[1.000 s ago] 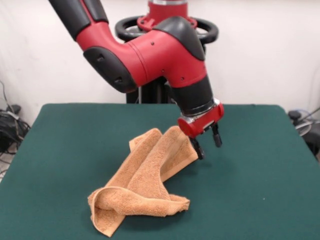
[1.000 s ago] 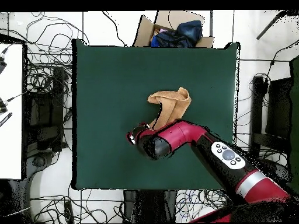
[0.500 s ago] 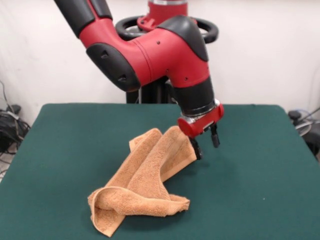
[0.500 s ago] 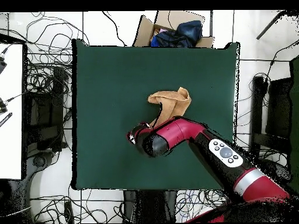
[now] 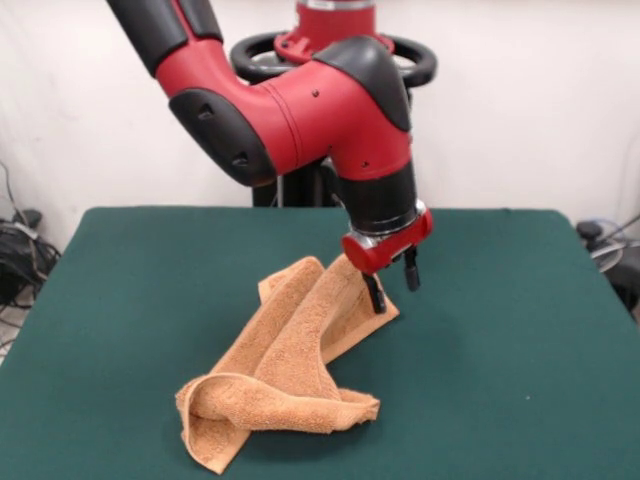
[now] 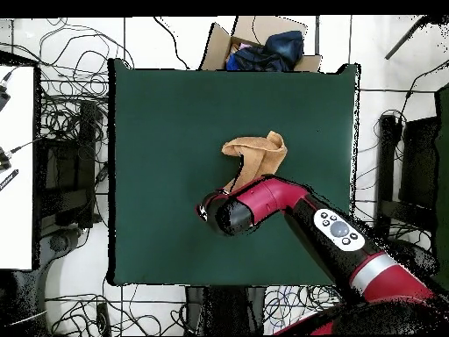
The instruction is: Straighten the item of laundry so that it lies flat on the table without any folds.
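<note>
Towel (image 5: 290, 365) lies crumpled at lower centre of the front frame, a rolled fold nearest the camera and a doubled ridge climbing toward mid-frame on the green table (image 5: 520, 380). Behind it, the gripper (image 5: 391, 282) has shifted leftward over the past second, from just beside the towel's raised far corner to directly over it. That suggests a grasp is being set up; no fold has yet been opened. The jaws stand moderately apart, the left finger (image 5: 375, 293) touching or just above the cloth, clamping nothing.
</note>
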Robot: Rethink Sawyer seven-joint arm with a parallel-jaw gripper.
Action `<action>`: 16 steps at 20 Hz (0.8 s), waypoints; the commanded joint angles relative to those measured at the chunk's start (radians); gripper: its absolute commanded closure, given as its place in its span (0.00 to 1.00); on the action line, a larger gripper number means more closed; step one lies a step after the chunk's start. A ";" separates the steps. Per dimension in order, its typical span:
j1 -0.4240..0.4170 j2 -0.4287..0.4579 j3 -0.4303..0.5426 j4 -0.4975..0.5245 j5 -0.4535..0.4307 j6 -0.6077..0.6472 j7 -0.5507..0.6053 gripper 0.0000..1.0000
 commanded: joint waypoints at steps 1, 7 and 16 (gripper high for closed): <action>0.035 0.012 -0.067 -0.109 -0.067 0.114 -0.220 0.00; 0.019 0.045 -0.066 -0.112 -0.070 0.101 -0.221 0.00; 0.013 0.079 -0.078 -0.128 -0.116 0.066 -0.237 0.00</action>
